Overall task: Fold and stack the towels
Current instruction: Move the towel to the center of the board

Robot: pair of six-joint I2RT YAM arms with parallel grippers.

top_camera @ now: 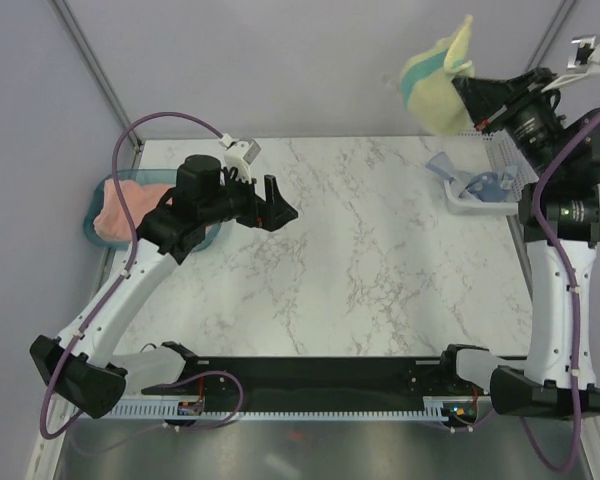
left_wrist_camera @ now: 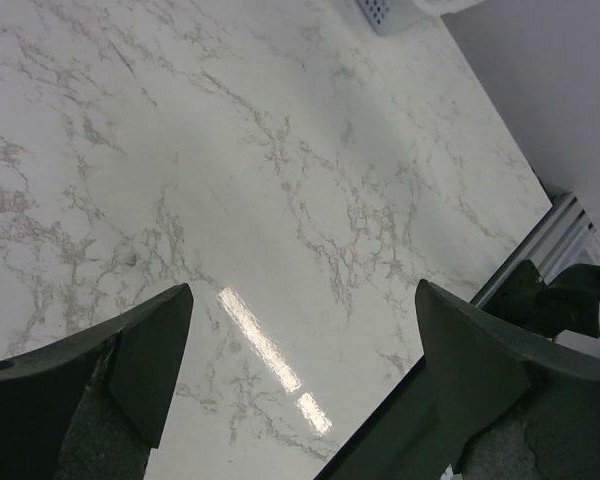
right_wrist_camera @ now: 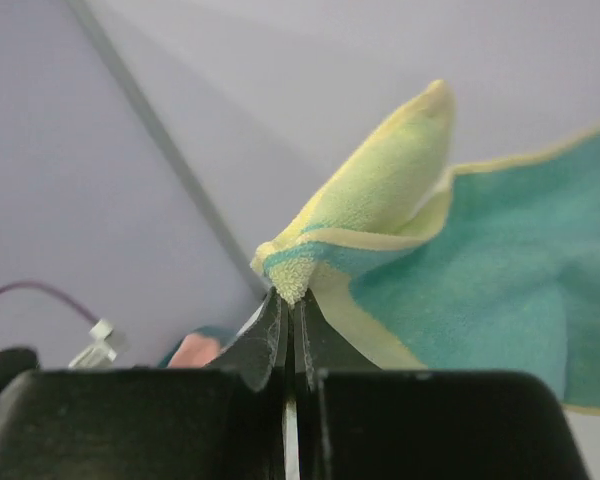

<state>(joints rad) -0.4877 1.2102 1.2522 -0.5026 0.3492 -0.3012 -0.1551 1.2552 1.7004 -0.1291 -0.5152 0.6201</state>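
The yellow-and-teal towel (top_camera: 435,85) hangs high in the air above the far right corner of the marble table (top_camera: 380,260), pinched by one bunched corner. In the right wrist view that corner (right_wrist_camera: 310,265) sits between the closed jaws of the right gripper (right_wrist_camera: 290,300), which hold only a small tuft of the hem while the teal patch spreads out to the side. The grip looks thin, so a fast swing could shake the cloth loose.

Below it, the blue towel (top_camera: 470,185) lies crumpled in the white mesh basket (top_camera: 500,155). On the far left, the pink towel (top_camera: 130,205) rests in the teal tray (top_camera: 90,228). The left gripper (top_camera: 278,203) hovers over the table just beside the tray. Its jaws are wide apart and empty, and the left wrist view shows only bare marble between them (left_wrist_camera: 305,295).

The step in hand appears to be carrying the lifted towel out of the basket to the open middle of the table for folding. To do it well, the right arm should travel slowly and lift the hanging end clear of the basket wall. It should then lower the towel so the free edge touches down first and drags flat, not in a heap. The left gripper is still too far away to take a second corner. It should approach along the hem next to the held corner, not through the middle of the cloth, so the two arms can stretch one edge taut before laying the towel down.
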